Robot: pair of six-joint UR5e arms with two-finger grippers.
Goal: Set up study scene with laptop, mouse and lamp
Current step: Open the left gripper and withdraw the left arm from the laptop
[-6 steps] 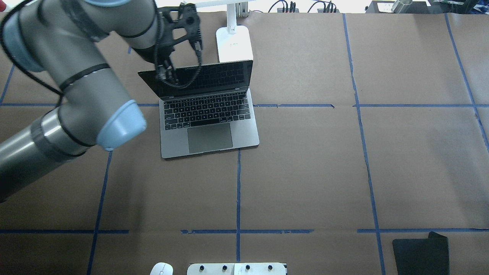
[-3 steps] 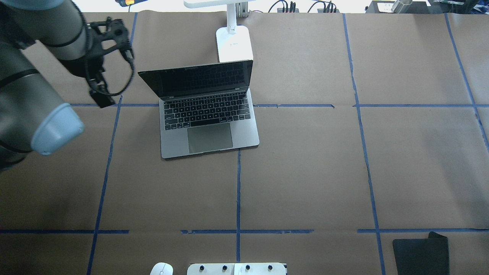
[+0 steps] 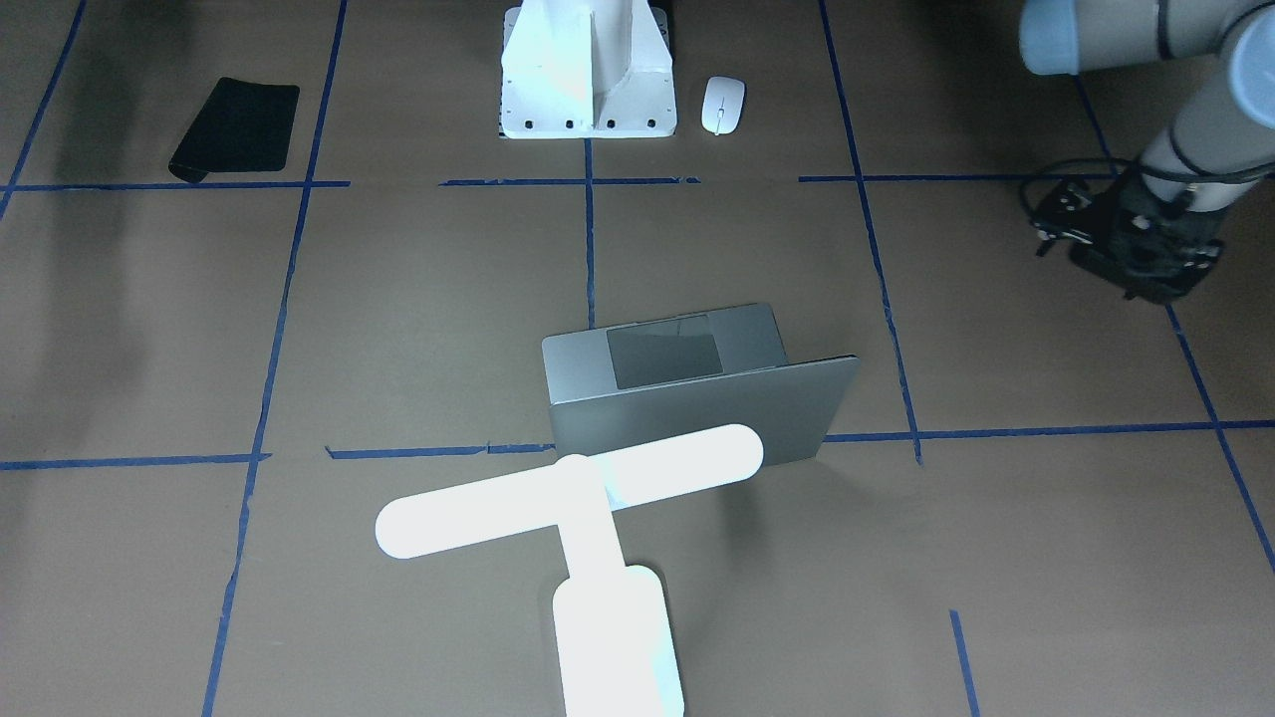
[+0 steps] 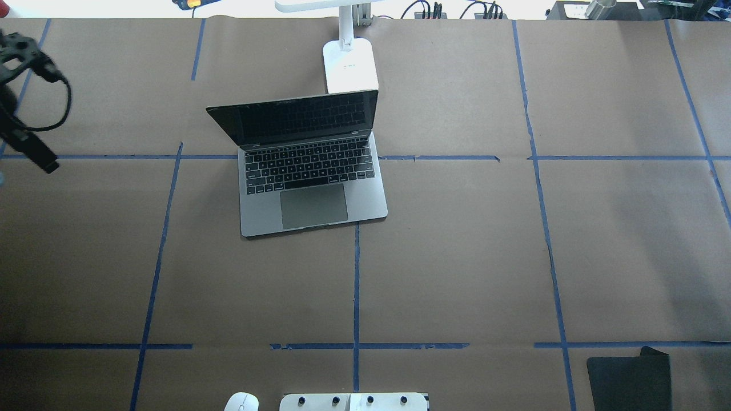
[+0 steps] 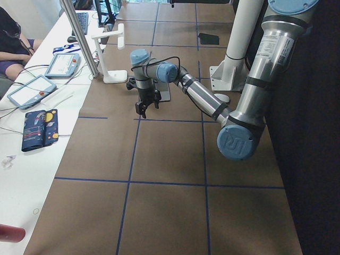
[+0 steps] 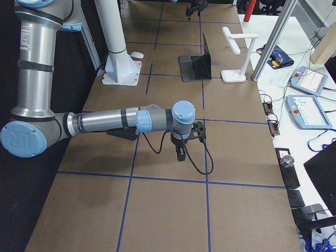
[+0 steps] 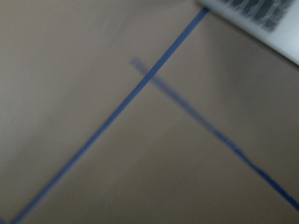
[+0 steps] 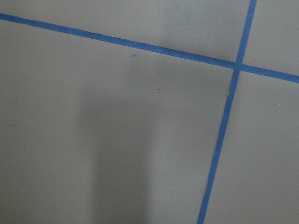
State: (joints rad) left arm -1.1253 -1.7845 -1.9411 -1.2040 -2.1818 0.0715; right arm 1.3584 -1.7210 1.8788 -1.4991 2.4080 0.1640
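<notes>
Well left of the laptop (image 4: 311, 188) (lid open) hangs the left gripper (image 3: 1141, 261).

Left pincer (image 5: 143, 110) and right pincer (image 6: 180, 155) both hang pointing downward.

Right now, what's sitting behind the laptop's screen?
The lamp stands just behind the raised lid of the laptop, its base on the table. The lid hides the base's near edge, so I cannot tell whether they touch.
</notes>
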